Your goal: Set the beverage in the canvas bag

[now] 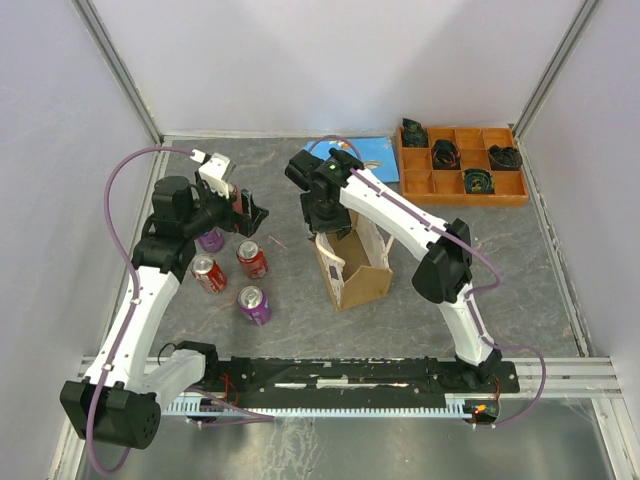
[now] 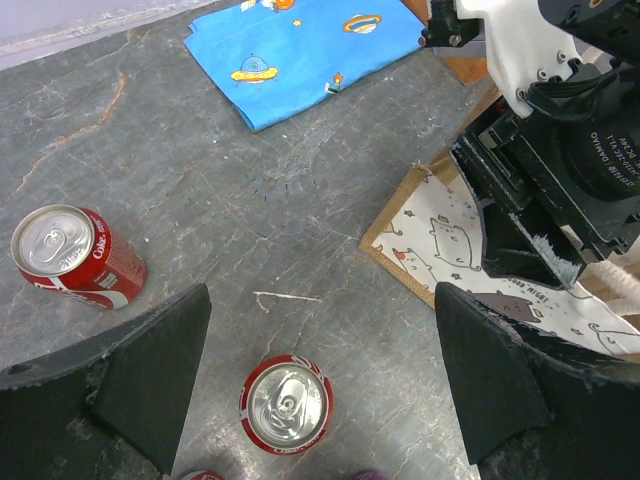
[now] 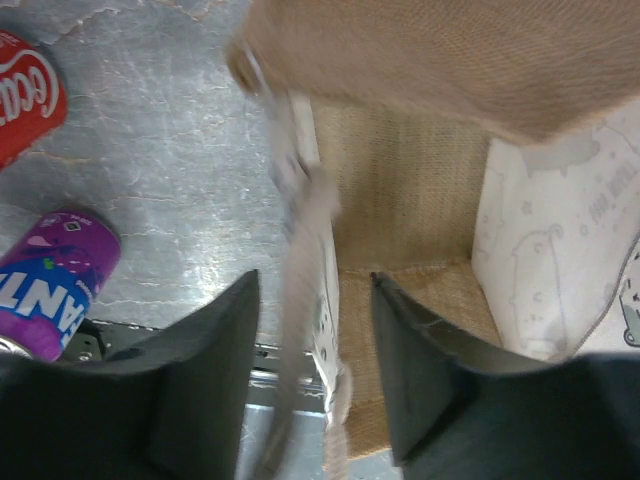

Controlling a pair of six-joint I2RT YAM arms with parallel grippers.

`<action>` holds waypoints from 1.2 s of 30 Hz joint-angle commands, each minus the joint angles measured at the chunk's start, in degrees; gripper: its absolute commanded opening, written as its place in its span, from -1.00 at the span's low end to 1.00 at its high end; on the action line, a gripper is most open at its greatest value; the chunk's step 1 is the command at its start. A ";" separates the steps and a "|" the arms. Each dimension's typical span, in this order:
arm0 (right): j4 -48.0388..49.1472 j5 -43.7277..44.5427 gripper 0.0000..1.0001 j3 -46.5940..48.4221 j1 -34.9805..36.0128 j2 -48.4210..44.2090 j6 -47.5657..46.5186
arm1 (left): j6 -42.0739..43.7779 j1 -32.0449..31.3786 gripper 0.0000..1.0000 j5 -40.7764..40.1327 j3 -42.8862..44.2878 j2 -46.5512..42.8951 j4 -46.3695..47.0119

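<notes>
Tan canvas bag (image 1: 362, 278) stands upright mid-worktop (image 1: 500, 260), top open. Right gripper (image 3: 313, 300) jaws parted, straddling the bag rim and rope handle (image 3: 300, 230), not clamped. Left gripper (image 2: 322, 330) jaws released wide, empty, over upright red can (image 2: 287, 403) left of bag.

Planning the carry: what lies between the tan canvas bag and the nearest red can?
Bare grey marbled tabletop and one thin pale sliver, shown in the top external view.

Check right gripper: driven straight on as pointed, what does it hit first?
Likely the bag: its rope handle and side wall sit between the right gripper's open fingers; depth unclear.
</notes>
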 commanded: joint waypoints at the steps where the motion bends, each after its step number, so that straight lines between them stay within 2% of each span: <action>1: 2.42 2.45 0.32 2.42 0.23 -4.45 -3.32 | 0.95 -0.26 0.98 0.13 0.69 -0.41 0.96; 3: 2.27 4.09 0.55 2.85 0.18 -5.39 -4.19 | 0.95 -0.25 0.98 0.35 1.15 0.24 0.96; 4: 2.52 4.63 0.59 2.71 0.18 -5.90 -4.72 | 0.95 -0.31 0.98 0.46 1.28 0.63 0.96; 14: 3.64 12.71 0.64 4.80 -0.39 -10.67 -7.67 | 0.41 -0.26 0.98 1.26 3.31 4.20 1.92; 19: 4.69 14.93 0.61 5.03 -3.72 -13.10 -8.54 | 0.42 -0.27 0.98 1.72 3.44 5.10 1.93; 25: 3.62 13.27 0.46 -0.23 -9.33 -14.38 -14.63 | 0.73 -0.24 0.98 2.37 3.80 6.10 2.02; 31: 1.43 10.77 0.31 -3.77 -10.04 -14.86 -18.94 | 0.91 -0.25 0.98 3.00 3.80 6.84 2.02; 36: 3.73 9.15 0.21 -11.98 -10.02 -16.72 -18.30 | 0.82 -0.29 0.97 3.37 3.71 7.25 2.19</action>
